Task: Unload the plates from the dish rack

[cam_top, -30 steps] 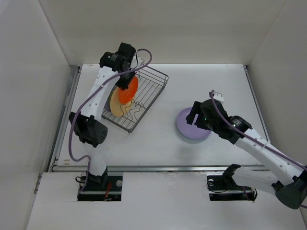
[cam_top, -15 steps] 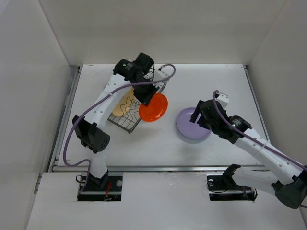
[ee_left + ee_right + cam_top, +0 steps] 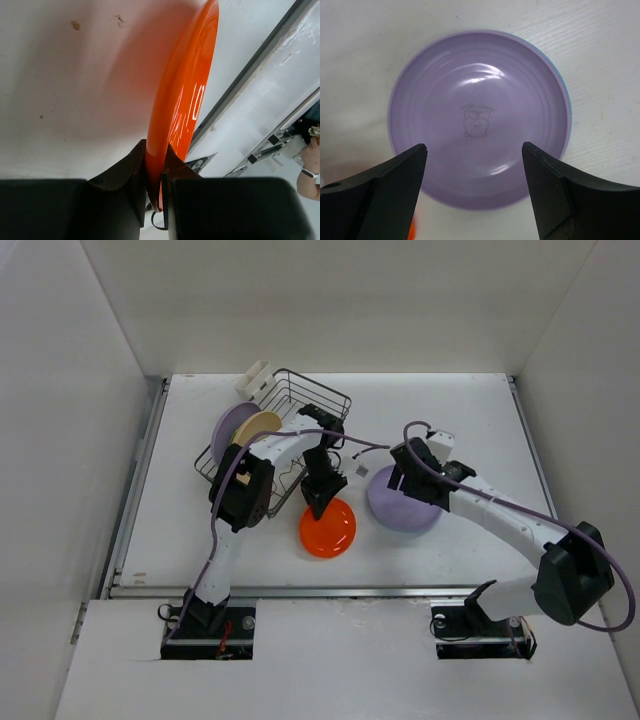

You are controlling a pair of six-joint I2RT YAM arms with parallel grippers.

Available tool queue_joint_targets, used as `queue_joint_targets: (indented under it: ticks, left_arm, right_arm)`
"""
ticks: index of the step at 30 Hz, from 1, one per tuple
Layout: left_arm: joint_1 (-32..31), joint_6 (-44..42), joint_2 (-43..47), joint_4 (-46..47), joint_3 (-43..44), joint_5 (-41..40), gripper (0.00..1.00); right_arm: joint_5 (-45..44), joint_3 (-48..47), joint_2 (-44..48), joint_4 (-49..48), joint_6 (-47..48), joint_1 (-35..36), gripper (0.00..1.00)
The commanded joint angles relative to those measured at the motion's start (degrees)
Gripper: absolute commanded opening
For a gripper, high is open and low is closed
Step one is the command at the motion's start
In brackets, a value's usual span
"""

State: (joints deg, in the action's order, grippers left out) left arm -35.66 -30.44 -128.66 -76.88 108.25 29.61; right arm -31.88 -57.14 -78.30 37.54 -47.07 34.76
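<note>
My left gripper point(image 3: 322, 502) is shut on the rim of a red-orange plate point(image 3: 328, 529), held low over the table in front of the dish rack point(image 3: 290, 430); the left wrist view shows the plate point(image 3: 182, 95) edge-on between my fingers point(image 3: 125, 165). The rack is a dark wire basket with a lavender plate point(image 3: 232, 425) and a tan plate point(image 3: 258, 426) standing in it. My right gripper point(image 3: 402, 480) is open above a lavender plate point(image 3: 402, 508) that lies on the table; in the right wrist view this plate point(image 3: 479, 117) has a blue rim under it at the right edge point(image 3: 568, 107).
A cream plastic piece point(image 3: 253, 379) sits at the rack's far left corner. White walls close the table at the back and both sides. A metal rail point(image 3: 330, 590) runs along the near edge. A cable point(image 3: 365, 445) runs along each arm.
My left gripper has carried the red-orange plate from beside the rack toward the near middle of the table and lower. The right gripper has moved lower over the lavender plate.
</note>
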Motion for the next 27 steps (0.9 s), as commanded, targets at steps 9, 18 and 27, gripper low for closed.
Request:
queue_joint_targets:
  ticks: [9, 18, 27]
  left_arm:
    - [-0.1, -1.3, 1.2, -1.3, -6.7, -2.0, 0.46]
    - [-0.1, 1.4, 3.6, -0.7, -1.8, -4.6, 0.66]
    - [-0.1, 2.6, 10.5, -5.5, 10.8, -4.6, 0.80]
  right_arm:
    - [4.6, 6.3, 1.6, -11.3, 0.9, -2.5, 0.83]
    - [5.3, 7.6, 6.9, -10.3, 0.4, -2.5, 0.83]
    - [8.8, 6.4, 14.3, -4.6, -0.3, -2.5, 0.83]
